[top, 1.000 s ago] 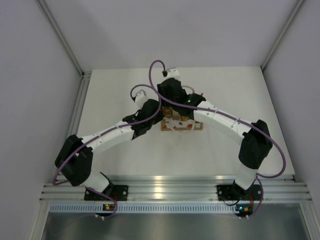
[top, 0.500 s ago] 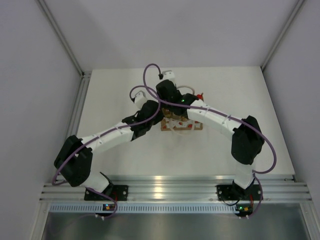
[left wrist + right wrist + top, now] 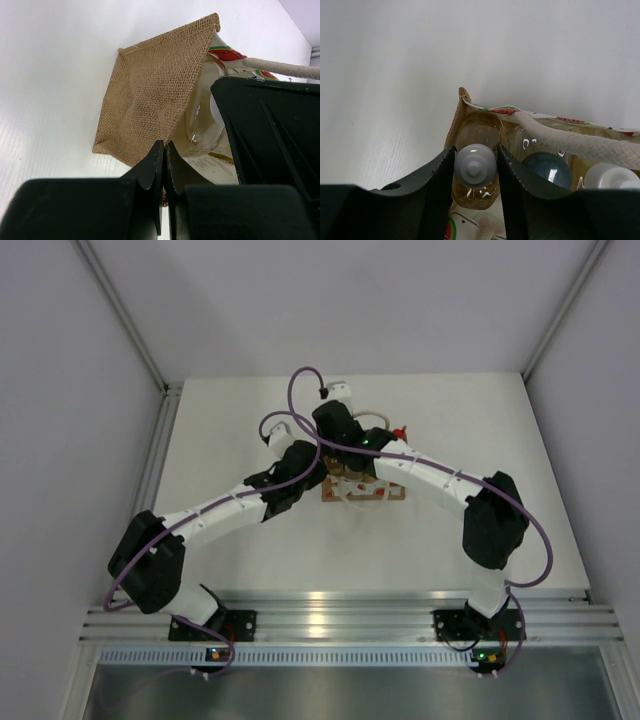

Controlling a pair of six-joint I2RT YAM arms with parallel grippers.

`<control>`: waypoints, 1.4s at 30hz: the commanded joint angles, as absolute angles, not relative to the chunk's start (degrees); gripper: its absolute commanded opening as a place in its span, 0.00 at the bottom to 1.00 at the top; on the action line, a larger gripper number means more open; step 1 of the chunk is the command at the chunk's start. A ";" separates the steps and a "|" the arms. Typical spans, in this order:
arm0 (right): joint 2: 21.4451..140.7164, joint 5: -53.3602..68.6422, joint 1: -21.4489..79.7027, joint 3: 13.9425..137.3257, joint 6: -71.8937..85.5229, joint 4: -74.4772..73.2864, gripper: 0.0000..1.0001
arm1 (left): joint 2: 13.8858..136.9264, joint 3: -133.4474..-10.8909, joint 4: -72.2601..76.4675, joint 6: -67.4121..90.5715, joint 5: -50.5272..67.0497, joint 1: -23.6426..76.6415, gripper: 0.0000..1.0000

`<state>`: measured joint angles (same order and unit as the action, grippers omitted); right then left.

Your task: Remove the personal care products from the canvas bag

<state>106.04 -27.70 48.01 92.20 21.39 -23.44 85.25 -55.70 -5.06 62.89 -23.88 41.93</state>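
Note:
The tan canvas bag [image 3: 362, 490] stands mid-table, and its burlap side fills the left wrist view [image 3: 150, 95]. My left gripper [image 3: 165, 147] is shut on the bag's near edge fabric, with a clear bottle [image 3: 202, 127] behind that edge. My right gripper [image 3: 475, 156] reaches into the bag from above. Its jaws press both sides of the white cap of an amber bottle [image 3: 475, 164]. A dark-capped bottle [image 3: 547, 170] and another white cap [image 3: 610, 177] sit beside it under a white handle [image 3: 570, 140]. Red print shows at the bag's back right corner.
Both arms meet over the bag, and the right wrist [image 3: 340, 425] hides most of its top. White table [image 3: 230, 430] lies around the bag on all sides. Purple cables loop above the wrists. Enclosure walls stand at left, right and back.
The right arm shifted slightly left over the bag, uncovering the red print. In the last half second nothing visibly moved. The left arm stayed still.

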 commanded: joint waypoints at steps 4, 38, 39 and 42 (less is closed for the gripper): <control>106.26 -28.39 49.22 90.97 23.38 -23.47 0.40 | 85.78 -53.88 -9.14 62.14 -22.85 41.92 0.00; 103.27 -29.00 49.31 114.87 15.47 -32.51 0.00 | 84.99 -54.40 -9.14 60.82 -22.85 41.84 0.00; 102.66 -29.00 49.31 116.00 15.21 -32.78 0.00 | 84.99 -54.40 -9.14 60.73 -22.85 41.84 0.00; 100.91 -28.74 49.04 118.73 14.59 -34.36 0.00 | 84.64 -54.32 -9.14 60.64 -22.85 41.75 0.00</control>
